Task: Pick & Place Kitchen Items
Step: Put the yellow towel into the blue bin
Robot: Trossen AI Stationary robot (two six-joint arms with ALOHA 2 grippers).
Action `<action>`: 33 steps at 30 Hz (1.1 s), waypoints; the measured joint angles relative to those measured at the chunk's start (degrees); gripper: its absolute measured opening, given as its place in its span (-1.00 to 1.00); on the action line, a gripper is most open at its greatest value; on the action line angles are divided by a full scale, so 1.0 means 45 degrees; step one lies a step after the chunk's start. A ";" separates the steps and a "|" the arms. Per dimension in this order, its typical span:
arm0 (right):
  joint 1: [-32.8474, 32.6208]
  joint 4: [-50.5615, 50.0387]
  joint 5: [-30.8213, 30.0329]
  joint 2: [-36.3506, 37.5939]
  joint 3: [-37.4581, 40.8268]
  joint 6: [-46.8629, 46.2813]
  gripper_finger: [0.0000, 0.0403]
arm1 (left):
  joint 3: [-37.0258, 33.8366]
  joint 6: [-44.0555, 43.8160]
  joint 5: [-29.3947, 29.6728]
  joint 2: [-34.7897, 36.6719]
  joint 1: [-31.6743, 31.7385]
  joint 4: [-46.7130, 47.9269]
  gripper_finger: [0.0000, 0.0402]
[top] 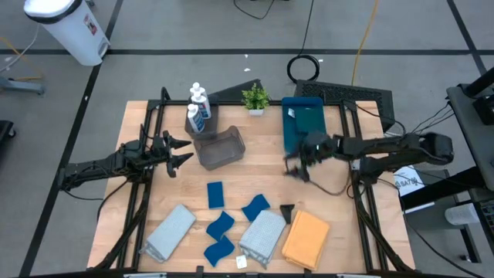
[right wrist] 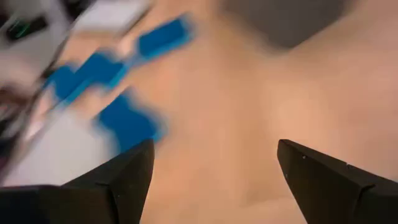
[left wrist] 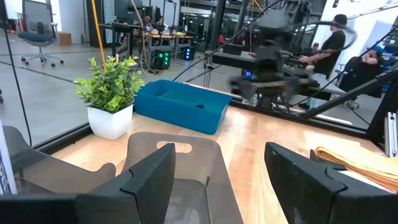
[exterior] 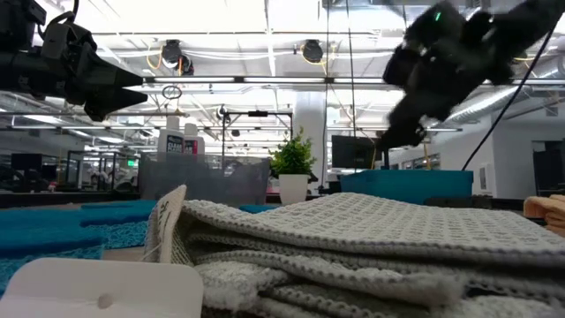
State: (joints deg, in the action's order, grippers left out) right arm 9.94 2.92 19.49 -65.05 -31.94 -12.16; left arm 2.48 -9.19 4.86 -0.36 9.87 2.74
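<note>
We are working at a wooden table (top: 266, 166) in an open lab. Our right gripper (top: 296, 164) is hanging wide open and empty beside the blue tray (top: 302, 123); our left gripper (top: 179, 151), only partly open, is waiting near the grey bin (top: 220, 147). The blue sponges (top: 221, 224) are lying near the front edge among the folded cloths (top: 264, 234); we are judging them light and squashy, best pinched across the narrow middle.

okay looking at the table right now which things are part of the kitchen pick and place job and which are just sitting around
Job items: white bottles, blue sponges, grey cloths, orange cloth.

Just lying about: potted plant, blue tray, grey bin.
</note>
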 joint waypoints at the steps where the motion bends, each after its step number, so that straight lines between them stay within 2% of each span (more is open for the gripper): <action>1: -0.0724 -0.0878 -0.0097 0.0147 -0.0274 -0.0238 0.55 | 0.0000 0.0000 0.0000 0.0000 0.0000 0.0000 0.25; 6: -0.3816 -0.5123 -0.1277 0.0677 -0.1049 -0.2109 0.55 | 0.0001 -0.0001 0.0000 0.0000 0.0000 -0.0001 0.25; 11: -0.5708 -0.6623 -0.1310 0.0771 -0.1055 -0.4802 0.55 | 0.0001 0.0000 -0.0003 0.0000 0.0000 -0.0002 0.25; 16: -0.6897 -0.6638 -0.1321 0.0736 -0.0749 -0.6466 0.55 | 0.0000 -0.0002 0.0000 0.0000 0.0000 0.0000 0.25; 22: -0.7425 -0.6403 -0.1310 0.0732 0.0105 -0.7883 0.55 | 0.0000 0.0000 0.0000 0.0000 0.0000 0.0000 0.25; 33: -0.7823 -0.3503 -0.0722 0.0611 0.1688 -0.8960 0.55 | 0.0002 -0.0005 0.0000 0.0000 0.0000 0.0000 0.25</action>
State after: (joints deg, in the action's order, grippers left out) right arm -25.26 -12.84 16.24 -62.30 -24.34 -52.48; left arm 2.49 -9.21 4.86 -0.36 9.87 2.74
